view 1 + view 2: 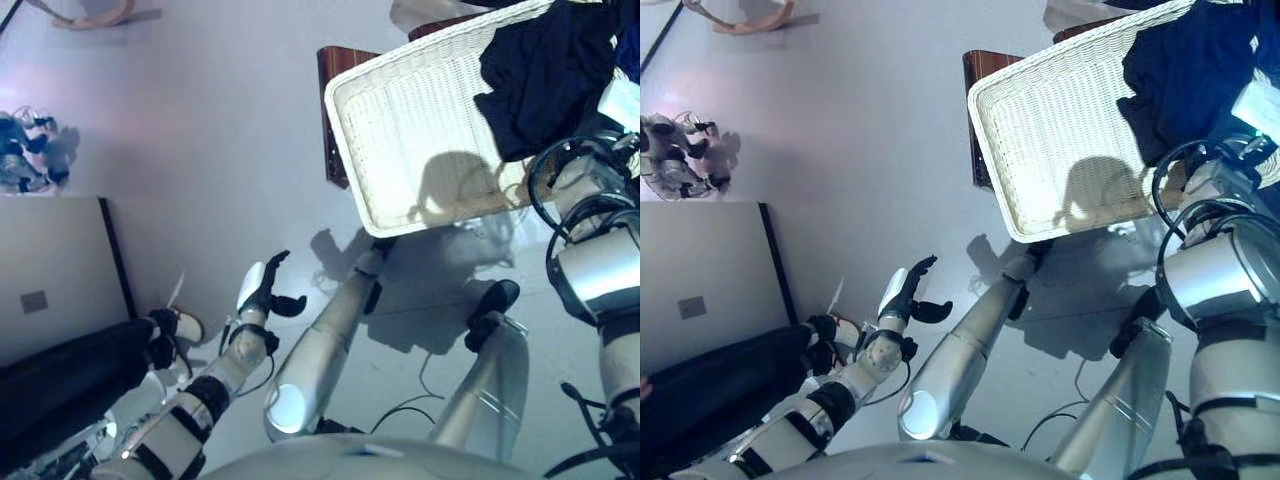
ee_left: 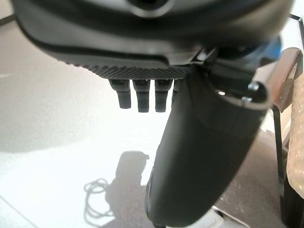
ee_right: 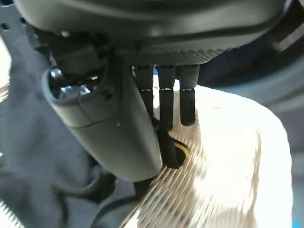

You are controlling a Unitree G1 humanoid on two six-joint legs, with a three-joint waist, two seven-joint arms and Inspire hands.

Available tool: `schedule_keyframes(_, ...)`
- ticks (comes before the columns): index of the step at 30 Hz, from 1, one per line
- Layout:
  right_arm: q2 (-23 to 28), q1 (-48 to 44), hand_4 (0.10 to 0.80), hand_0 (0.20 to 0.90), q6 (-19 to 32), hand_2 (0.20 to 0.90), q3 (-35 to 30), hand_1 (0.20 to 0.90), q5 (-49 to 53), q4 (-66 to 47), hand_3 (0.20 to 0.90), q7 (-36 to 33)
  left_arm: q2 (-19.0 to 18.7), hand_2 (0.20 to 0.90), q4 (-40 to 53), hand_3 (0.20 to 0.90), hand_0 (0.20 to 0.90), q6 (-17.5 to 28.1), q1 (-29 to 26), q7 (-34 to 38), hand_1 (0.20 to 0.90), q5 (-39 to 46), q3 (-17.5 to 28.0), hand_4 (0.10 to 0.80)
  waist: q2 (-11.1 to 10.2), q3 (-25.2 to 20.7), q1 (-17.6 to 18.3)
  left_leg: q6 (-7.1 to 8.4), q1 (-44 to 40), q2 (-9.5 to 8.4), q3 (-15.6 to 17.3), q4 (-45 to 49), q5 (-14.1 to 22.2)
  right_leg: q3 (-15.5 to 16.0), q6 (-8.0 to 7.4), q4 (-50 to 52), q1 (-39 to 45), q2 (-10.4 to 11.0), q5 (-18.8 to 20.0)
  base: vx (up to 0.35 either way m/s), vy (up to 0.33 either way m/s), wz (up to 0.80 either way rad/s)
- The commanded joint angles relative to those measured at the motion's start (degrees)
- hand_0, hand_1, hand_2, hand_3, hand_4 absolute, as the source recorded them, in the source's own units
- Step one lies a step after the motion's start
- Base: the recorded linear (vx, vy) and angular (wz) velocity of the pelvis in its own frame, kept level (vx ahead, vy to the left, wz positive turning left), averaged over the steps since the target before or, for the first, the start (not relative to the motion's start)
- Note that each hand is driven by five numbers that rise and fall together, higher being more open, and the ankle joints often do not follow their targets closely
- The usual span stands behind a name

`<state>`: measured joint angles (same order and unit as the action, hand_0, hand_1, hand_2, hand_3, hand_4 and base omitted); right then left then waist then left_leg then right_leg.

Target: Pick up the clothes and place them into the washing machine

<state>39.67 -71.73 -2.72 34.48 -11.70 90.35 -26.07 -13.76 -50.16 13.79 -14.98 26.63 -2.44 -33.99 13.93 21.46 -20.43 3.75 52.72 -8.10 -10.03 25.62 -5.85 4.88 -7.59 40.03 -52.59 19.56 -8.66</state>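
Spreading across most of the head views is a pale, glossy floor (image 1: 200,110) that throws back light and shadow. On it stands a white wicker basket (image 1: 420,130) over a dark brown stand (image 1: 335,110). The dark clothes (image 1: 545,75) lie heaped at the basket's far right end, spilling over its rim. The right hand (image 3: 166,104) hangs over basket and clothes — its fingers (image 3: 187,102) point down at a slant, closing, holding nothing yet. The left hand (image 1: 268,290) is held above bare floor at lower left, fingers (image 2: 142,97) loosely extended and empty. A grey panel with a dark edge (image 1: 60,270) fills the left side, a dark mass below it — what it is I cannot tell.
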Motion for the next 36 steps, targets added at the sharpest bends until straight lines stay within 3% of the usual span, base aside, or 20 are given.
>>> schedule_keyframes(1, 3.7, -1.0, 0.4, 0.3, 3.7, 0.3, -3.1, 0.3, 9.5, -2.4, 0.3, -2.4, -3.1, 0.9, -0.4, 0.9, 0.9, 0.4, 2.1, 0.9, 0.9, -1.1, 1.1, 0.8, 2.4, 0.6, -0.1, -2.21, -1.5, -2.41, 4.2, -0.8, 3.5, -0.6, 5.59, -0.8, 8.1, -3.2, -4.4, 0.0, 0.0, 0.0)
schedule_keyframes(8, 1.4, 2.3, 0.4, 0.3, 9.6, 0.3, -15.0, 0.3, 30.4, -7.4, 0.3, -2.7, -3.8, 0.9, 0.5, 0.9, 0.9, 0.0, 2.5, 0.2, 0.9, -1.8, 1.0, 0.8, 2.2, 0.5, 0.7, -2.6, -6.3, -2.84, 4.5, -3.4, 3.3, -1.1, 4.99, -3.6, 13.0, -3.4, -4.0, 0.022, 0.013, -0.02)
schedule_keyframes(9, -0.8, 3.9, 0.4, 0.3, 11.9, 0.3, -18.7, 0.3, 37.1, -9.5, 0.3, -2.2, -3.7, 0.9, 0.1, 0.9, 0.9, -0.2, 2.3, 0.2, 0.9, -2.0, 1.3, 0.8, 1.9, 0.1, 1.2, -2.84, -8.3, -3.05, 4.7, -4.7, 3.3, -1.0, 4.63, -5.0, 15.1, -3.3, -3.9, 0.056, 0.025, -0.03)
schedule_keyframes(15, -8.3, 9.0, 0.4, 0.3, 17.7, 0.3, -26.8, 0.3, 51.8, -16.8, 0.3, 0.3, -3.3, 0.9, -4.1, 0.9, 0.9, -0.1, 2.7, -1.2, 0.9, -1.4, 1.3, 0.8, 1.0, -1.4, 2.7, -3.58, -14.9, -2.49, 4.8, -9.5, 1.1, 0.2, 4.09, -9.6, 21.8, -3.5, -1.9, 0.023, 0.047, -0.02)
schedule_keyframes(23, -17.6, 18.7, 0.4, 0.3, 23.0, 0.3, -33.7, 0.3, 60.8, -25.9, 0.3, 4.8, -2.3, 0.9, -10.3, 0.9, 0.9, 0.3, 3.9, -4.0, 0.9, -0.7, 1.4, 0.8, -0.8, -4.5, 5.0, -3.02, -23.2, -1.68, 3.9, -14.4, 0.2, 3.2, 2.81, -17.4, 31.4, -3.9, 0.3, 0.079, -0.005, -0.06)
schedule_keyframes(33, -31.6, 40.6, 0.4, 0.3, 27.1, 0.3, -32.6, 0.3, 61.5, -47.6, 0.3, 10.1, -1.3, 0.9, -17.1, 0.9, 0.9, 0.3, 10.3, -6.8, 0.9, -1.1, 5.6, 0.8, -7.0, -11.6, 8.1, -4.0, -33.8, 1.25, 4.3, -17.6, 2.0, 6.4, 0.64, -24.6, 42.1, -4.3, 2.6, 0.109, -0.011, -0.01)
schedule_keyframes(36, -32.9, 44.2, 0.4, 0.3, 27.7, 0.3, -34.3, 0.3, 63.4, -47.1, 0.3, 11.0, -0.9, 0.9, -17.7, 0.9, 0.9, 0.6, 11.8, -7.9, 0.9, -1.8, 5.6, 0.8, -8.2, -14.2, 8.6, -4.11, -36.7, 1.37, 4.1, -19.2, 2.4, 7.7, 0.01, -25.6, 44.8, -3.8, 2.9, 0.108, 0.007, -0.21)
